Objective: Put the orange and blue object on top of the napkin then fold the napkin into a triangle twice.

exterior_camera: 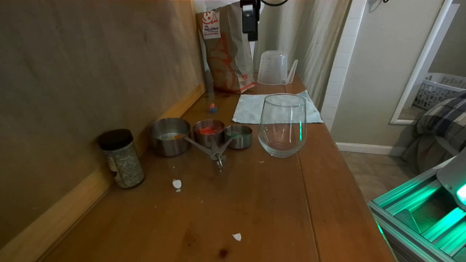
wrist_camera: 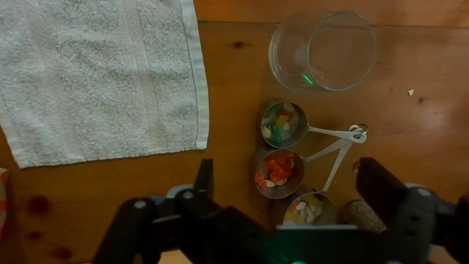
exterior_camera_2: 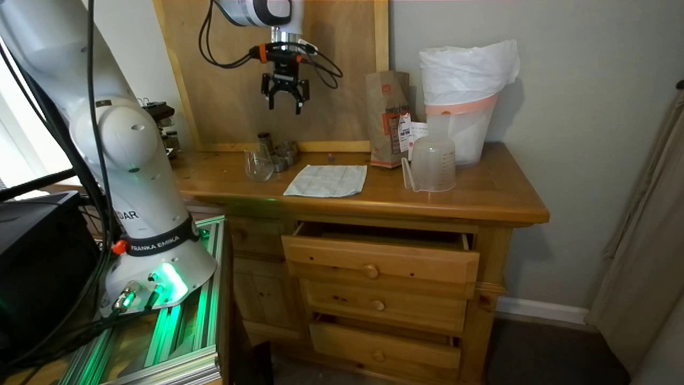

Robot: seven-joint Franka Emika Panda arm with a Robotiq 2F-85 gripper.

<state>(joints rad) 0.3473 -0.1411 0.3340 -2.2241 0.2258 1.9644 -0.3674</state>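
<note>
The orange and blue object (exterior_camera: 213,108) lies on the surface (exterior_camera: 255,203) near the napkin (exterior_camera_2: 327,181), so you likely face the pick-up step: bring your wide, empty end effector (exterior_camera_2: 285,108) down over it.

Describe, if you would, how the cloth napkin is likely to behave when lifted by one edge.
The cloth napkin will probably sag rather than hold its shape, since its edges curve softly. It is likely light for its size, being a thin sheet lying on the wooden tabletop. Its nubby pile suggests it should not slip easily from the fingers.
</note>
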